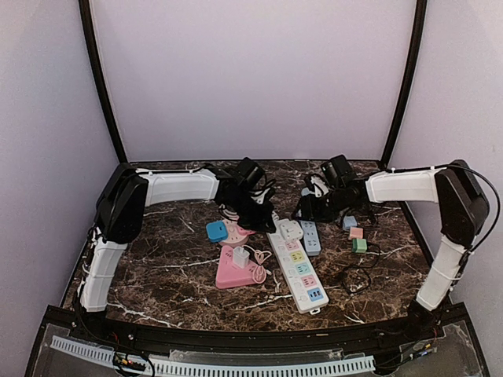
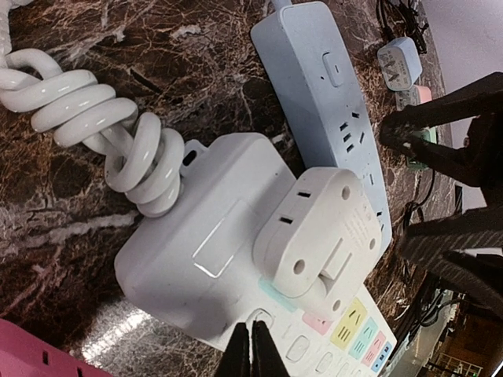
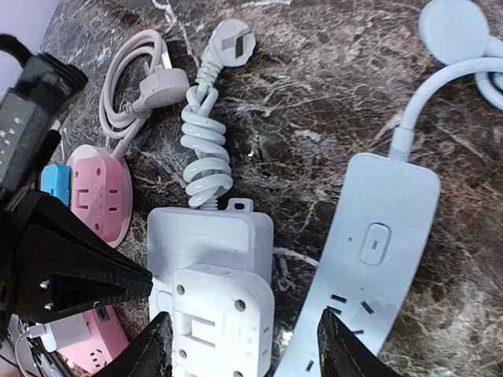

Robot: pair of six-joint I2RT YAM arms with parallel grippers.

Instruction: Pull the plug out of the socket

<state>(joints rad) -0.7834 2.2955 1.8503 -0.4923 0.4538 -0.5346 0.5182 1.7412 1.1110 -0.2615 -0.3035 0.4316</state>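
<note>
1. The plug (image 3: 224, 318) is sitting in the end socket of the white strip (image 2: 189, 259), near the middle of the table. The right gripper (image 3: 247, 349) is hanging over it, spread, with its fingers (image 3: 153, 349) standing either side and, as far as I can see, not touching it. The plug is lying nearer one finger than the other. I'm thinking an uneven close will be shoving it sideways or catching only a corner.

2. The left gripper (image 2: 250, 349) is pressed together, its tips resting on the strip just beside the plug. It seems to be pinning the strip down. That is a narrow contact on glossy plastic. If the tips are sliding off during the pull, the strip will be rising with the plug and nothing will be separating.

3. The right gripper's outer finger is hanging near the blue strip (image 3: 385, 259). Closing from too low could be snagging its edge and dragging it along.

4. Both grippers are crowding the same spot. A pull that is drifting toward the left gripper risks knocking it off the strip.

5. A tilted pull could be jamming the pins in the socket, so a straight lift looks safest.

6. The coiled cord (image 2: 102, 133) is lying slack behind the strip, so it isn't anchoring anything.
</note>
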